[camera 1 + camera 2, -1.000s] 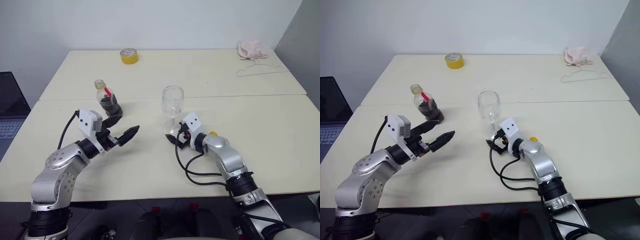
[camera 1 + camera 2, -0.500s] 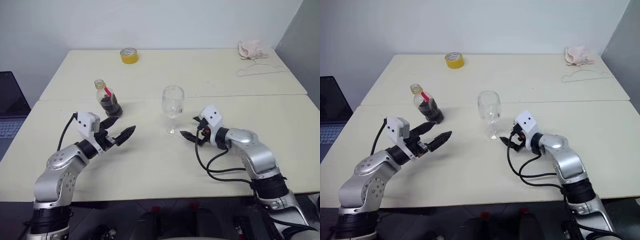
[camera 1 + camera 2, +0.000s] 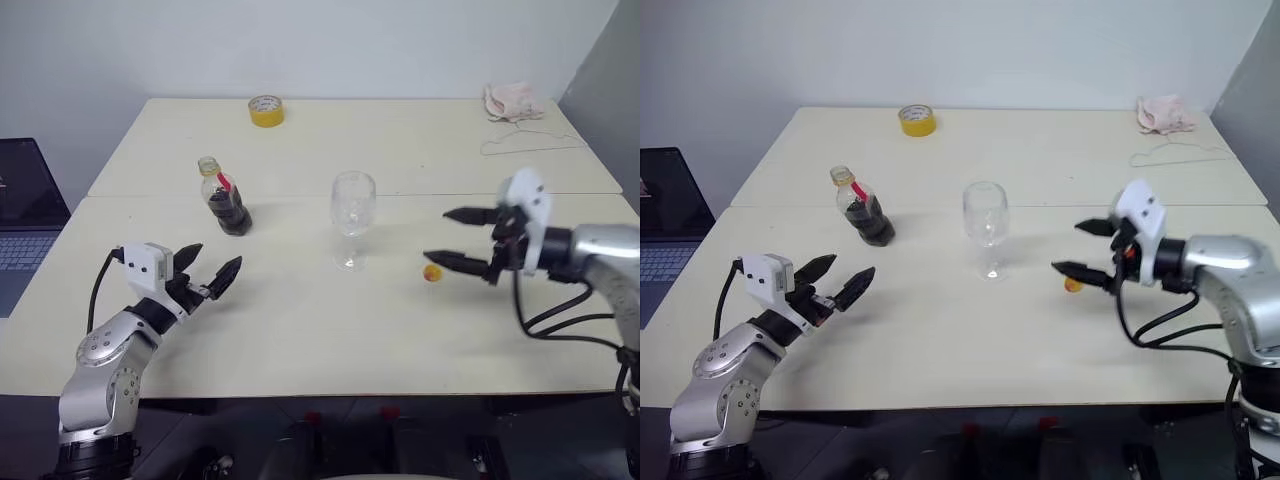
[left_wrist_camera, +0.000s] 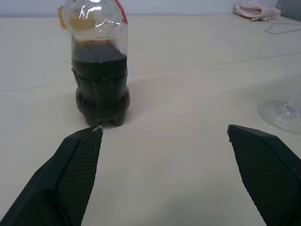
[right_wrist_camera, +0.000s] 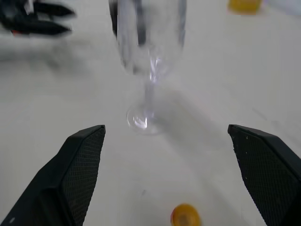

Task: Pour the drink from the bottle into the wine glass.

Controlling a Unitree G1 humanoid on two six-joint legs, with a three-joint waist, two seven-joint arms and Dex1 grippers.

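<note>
On the pale surface (image 3: 300, 330) the uncapped bottle (image 3: 226, 198) stands at ten o'clock of the empty glass (image 3: 352, 218), ready for pouring, its cap (image 3: 432, 272) dropped nearby, left end effector (image 3: 206, 275) and right end effector (image 3: 462, 240) both wide, empty.

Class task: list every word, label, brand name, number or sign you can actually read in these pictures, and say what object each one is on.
No text can be read in any view.
Bottle: red label strip at the neck, no lettering legible.
Yellow tape roll: no print visible.
Laptop: its keys are too small to read.
Wine glass: plain, unmarked.
</note>
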